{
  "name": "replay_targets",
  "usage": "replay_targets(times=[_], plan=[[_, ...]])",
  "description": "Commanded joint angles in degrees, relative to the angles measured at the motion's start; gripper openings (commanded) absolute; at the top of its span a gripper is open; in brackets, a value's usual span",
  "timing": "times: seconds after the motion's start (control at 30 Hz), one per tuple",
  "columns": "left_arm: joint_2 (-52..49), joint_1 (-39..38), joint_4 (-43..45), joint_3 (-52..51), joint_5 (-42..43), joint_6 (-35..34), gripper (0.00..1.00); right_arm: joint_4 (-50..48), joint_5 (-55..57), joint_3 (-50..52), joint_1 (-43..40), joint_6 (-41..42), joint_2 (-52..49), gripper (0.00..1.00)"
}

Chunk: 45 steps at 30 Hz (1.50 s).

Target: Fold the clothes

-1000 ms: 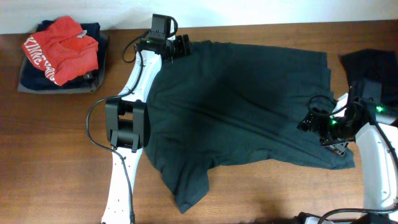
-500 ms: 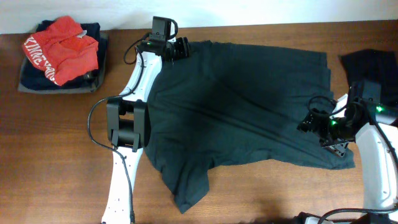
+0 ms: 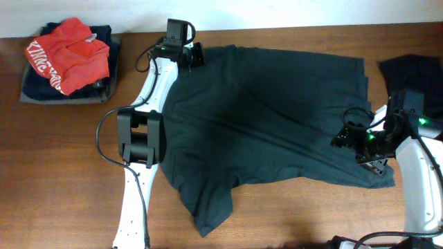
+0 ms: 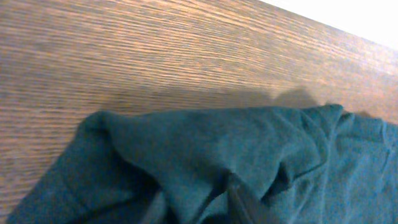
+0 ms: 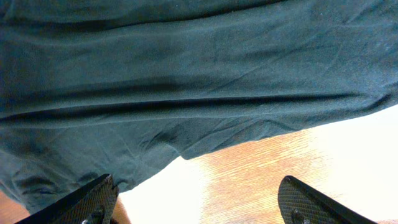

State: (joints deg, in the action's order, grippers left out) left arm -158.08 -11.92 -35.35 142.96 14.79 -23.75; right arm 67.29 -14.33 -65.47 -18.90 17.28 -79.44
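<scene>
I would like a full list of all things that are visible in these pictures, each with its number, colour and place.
dark teal T-shirt: one, dark teal, spread across the middle of the table
red garment: one, red with white lettering, on top of the pile at the far left corner
dark blue clothes: number unclear, dark blue, under the red garment
black garment: one, black, at the right edge, partly out of frame
table: one, brown wood, under everything
left gripper: one, black, closing on the T-shirt's far left corner
right gripper: one, black, open, over the T-shirt's right hem
</scene>
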Motion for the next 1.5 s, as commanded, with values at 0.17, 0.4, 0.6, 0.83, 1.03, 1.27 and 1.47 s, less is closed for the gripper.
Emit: replay_targets(times=[0.17,0.4,0.6,0.83,1.03,1.27,1.47], plan=[[-1.29,0.59,-1.20,2.62,0.33,0.42,0.08,-0.07,3.21,-0.33,0.57,-0.55,-0.17,0.83],[-1.22,0.63,-4.44,7.37,0.48,0.92,0.00,-0.17,3.21,-0.33,0.57,-0.55,-0.17,0.82],[-1.22,0.68,-9.77,12.81,0.46,1.18,0.00,-0.24,3.21,-0.33,0.57,-0.55,-0.17,0.82],[-1.22,0.98,-10.80,16.28,0.48,1.53,0.01,-0.24,3.21,-0.33,0.57,-0.55,-0.17,0.82],[-1.25,1.33,-10.84,16.37,-3.72,1.53,0.02,-0.22,3.19,-0.33,0.57,-0.55,-0.17,0.82],[-1.29,1.33,-10.58,16.37,-7.54,3.06,0.02,-0.15,3.17,-0.33,0.57,-0.55,-0.17,0.82],[-1.31,1.33,-10.64,16.37,-7.76,4.11,0.96,-0.15,3.17,-0.33,0.57,-0.55,-0.17,0.82]])
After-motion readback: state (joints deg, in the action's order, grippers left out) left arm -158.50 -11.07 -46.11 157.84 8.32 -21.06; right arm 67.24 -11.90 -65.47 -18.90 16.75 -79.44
